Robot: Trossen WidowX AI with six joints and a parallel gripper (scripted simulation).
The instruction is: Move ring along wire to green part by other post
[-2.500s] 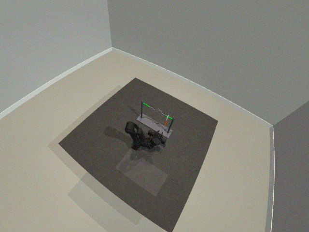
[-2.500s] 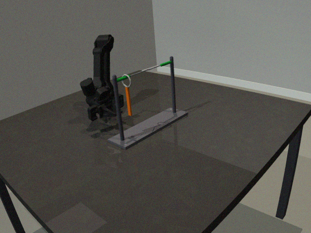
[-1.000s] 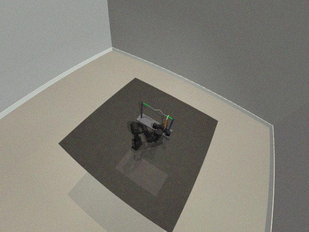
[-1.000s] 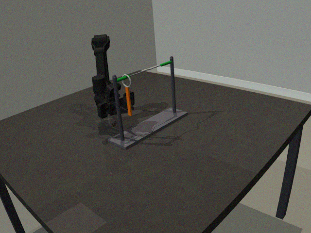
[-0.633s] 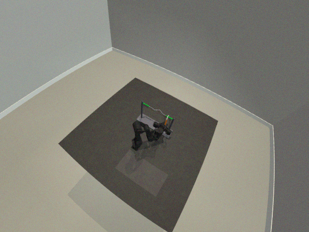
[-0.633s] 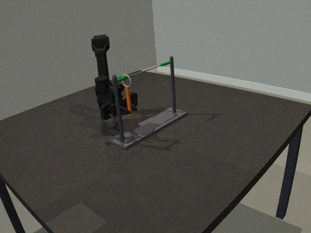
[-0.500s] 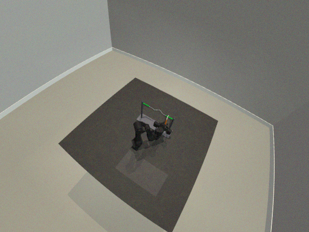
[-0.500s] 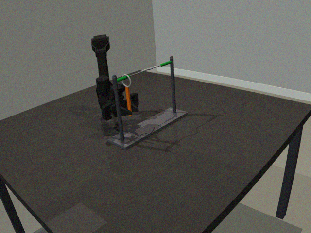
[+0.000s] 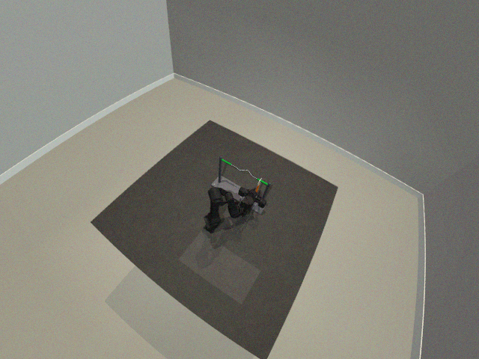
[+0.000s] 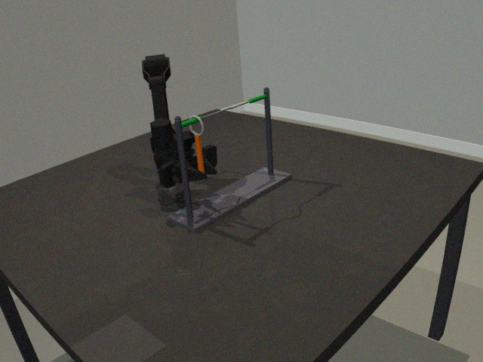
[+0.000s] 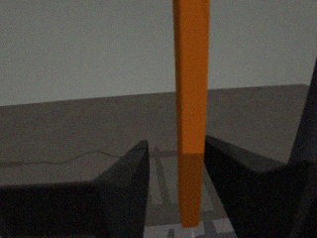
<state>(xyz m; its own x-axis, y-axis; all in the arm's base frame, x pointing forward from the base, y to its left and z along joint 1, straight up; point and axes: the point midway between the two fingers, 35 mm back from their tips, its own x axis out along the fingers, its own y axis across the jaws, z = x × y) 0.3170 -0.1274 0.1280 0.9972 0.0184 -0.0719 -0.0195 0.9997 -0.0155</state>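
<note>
The pale ring (image 10: 202, 125) hangs around the near green part (image 10: 185, 124) of the wire, beside the near post (image 10: 184, 167) in the exterior view. Its orange handle (image 10: 199, 154) (image 11: 192, 99) (image 9: 257, 188) hangs down, nearly upright. My gripper (image 11: 174, 144) is open, with the lower handle between its fingers. In the wrist view the handle appears close to the right finger, with a gap to the left finger; contact cannot be told. The thin grey wire (image 9: 242, 170) runs to the other green part (image 9: 226, 161) (image 10: 257, 99) at the far post (image 9: 220, 170) (image 10: 269, 136).
The pale base plate (image 10: 281, 176) carries both posts and lies below the gripper. The near post also shows at the right edge of the wrist view (image 11: 308, 119). The arm stands beside the base on the dark table (image 10: 272, 280) (image 9: 162, 200).
</note>
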